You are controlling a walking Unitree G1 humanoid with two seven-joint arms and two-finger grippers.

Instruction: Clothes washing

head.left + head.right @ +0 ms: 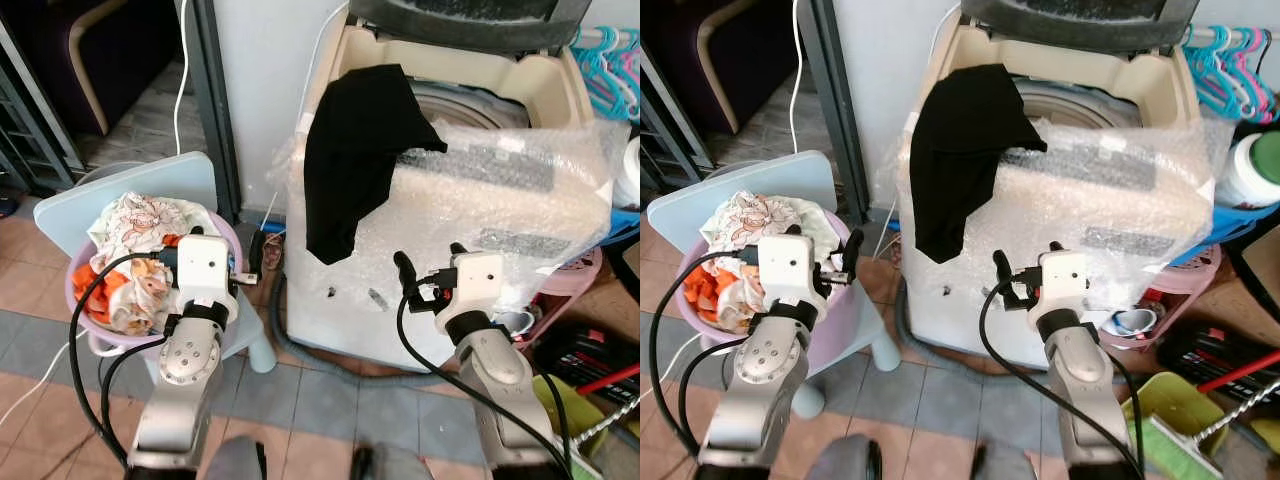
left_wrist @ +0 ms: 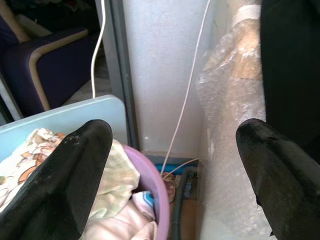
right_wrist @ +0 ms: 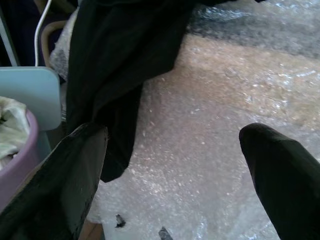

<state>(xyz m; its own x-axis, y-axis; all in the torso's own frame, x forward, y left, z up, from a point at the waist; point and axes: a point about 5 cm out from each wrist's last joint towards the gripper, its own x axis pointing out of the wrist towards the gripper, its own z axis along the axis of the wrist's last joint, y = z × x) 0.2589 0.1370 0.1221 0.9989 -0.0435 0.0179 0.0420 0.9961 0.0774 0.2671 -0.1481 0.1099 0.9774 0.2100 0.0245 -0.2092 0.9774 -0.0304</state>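
Far left: blue plastic chair [image 1: 185, 175] carries a purple basin [image 1: 82, 300] heaped with laundry [image 1: 135, 255], white floral and orange pieces on top. Left gripper [image 2: 170, 170] sits just beside the basin's right rim, between basin and machine; jaws spread wide, nothing between them. In the left wrist view it looks past the rim toward the wall and a white cable [image 2: 187, 95].

Centre: black garment [image 1: 355, 150] hangs over the front left corner of the top-loading washing machine [image 1: 340, 300], upper part on the rim, most of it drooping down the front outside the tub. Machine front is wrapped in bubble wrap [image 1: 520, 200]; lid is up.

Right gripper [image 3: 175, 175] is in front of the machine, low, close to the bubble wrap, garment's lower edge just beside its left finger [image 3: 55, 185]. Jaws wide open, holding nothing.

Judgement: loading step, partway. One piece is half delivered, the basin is full. Next move likely calls for lifting or pushing the garment's hanging part over the rim into the tub, or the left gripper picking from the basin.

Right side: pink basket [image 1: 575, 285], hangers [image 1: 610, 70], green dustpan [image 1: 1175, 420] on the floor. Obstacles: loose bubble wrap could snag a finger; grey hose [image 1: 330, 360] runs along the machine's base.
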